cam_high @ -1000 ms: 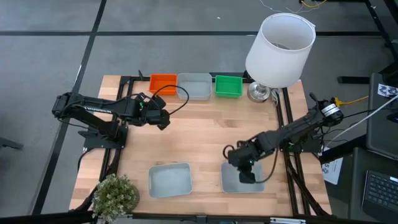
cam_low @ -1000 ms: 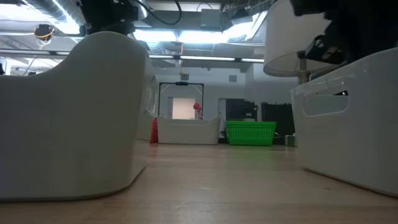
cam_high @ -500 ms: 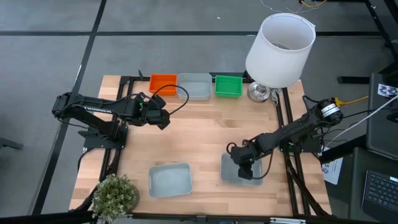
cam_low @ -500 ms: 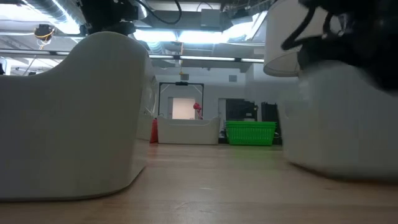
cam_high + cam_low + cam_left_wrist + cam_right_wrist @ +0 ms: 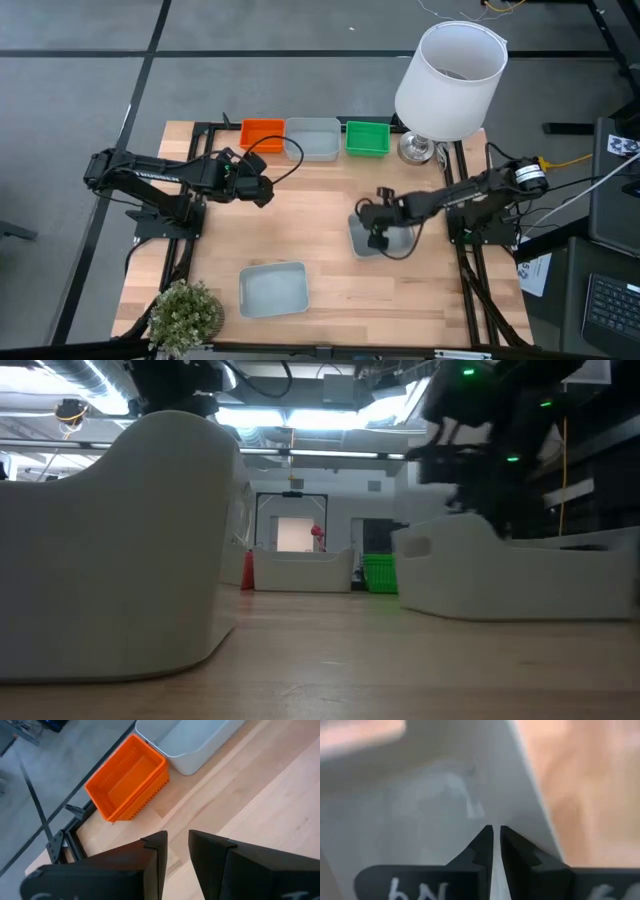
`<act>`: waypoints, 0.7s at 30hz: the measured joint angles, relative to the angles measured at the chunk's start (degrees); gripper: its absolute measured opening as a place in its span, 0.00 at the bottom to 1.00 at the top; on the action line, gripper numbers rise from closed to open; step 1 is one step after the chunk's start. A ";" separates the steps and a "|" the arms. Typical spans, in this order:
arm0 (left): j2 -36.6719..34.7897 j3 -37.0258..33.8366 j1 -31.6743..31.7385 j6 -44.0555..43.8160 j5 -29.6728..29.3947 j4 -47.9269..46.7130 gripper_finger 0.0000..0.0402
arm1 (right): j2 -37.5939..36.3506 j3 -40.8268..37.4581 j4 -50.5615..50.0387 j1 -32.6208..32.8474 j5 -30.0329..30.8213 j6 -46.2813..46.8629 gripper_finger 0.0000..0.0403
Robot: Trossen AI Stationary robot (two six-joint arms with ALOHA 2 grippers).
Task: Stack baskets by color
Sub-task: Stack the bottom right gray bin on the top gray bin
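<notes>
A pale grey-blue basket (image 5: 358,238) sits right of the table's middle, with my right gripper (image 5: 377,236) shut inside it. In the low view this basket (image 5: 500,575) appears to rest on the wood. Another grey-blue basket (image 5: 273,288) lies near the front edge. An orange basket (image 5: 263,132), a grey-blue one (image 5: 312,138) and a green one (image 5: 367,138) stand in a row along the far edge. My left gripper (image 5: 264,194) hovers left of centre, open a little, with nothing between its fingers (image 5: 155,855). My right gripper is beside a thin side wall of the grey-blue basket, both fingers inside the basket and no wall between them. The fingers slant down from the table's right. In the high view the gripper hides which wall it is.
A big white lampshade (image 5: 448,72) on a metal foot stands at the far right corner. A small potted plant (image 5: 185,312) is at the near left corner. Bare wood lies between the far row and the two nearer baskets.
My right gripper has moved toward the far edge and slightly left, tipping more steeply down. The grey-blue basket has gone with it from the near right area to right of the table's middle. The other baskets have stayed put.
</notes>
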 joint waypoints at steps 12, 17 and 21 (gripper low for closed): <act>0.04 -6.32 0.04 0.44 -1.83 5.39 0.18 | -0.01 0.81 25.88 -10.95 4.16 -9.69 0.09; 0.02 -6.43 0.07 2.57 5.64 16.92 0.18 | -3.17 6.08 17.79 -10.00 10.80 -9.68 0.09; 1.79 -6.32 0.25 13.25 15.32 33.21 0.18 | -8.36 12.51 -0.72 -6.97 17.37 -4.87 0.09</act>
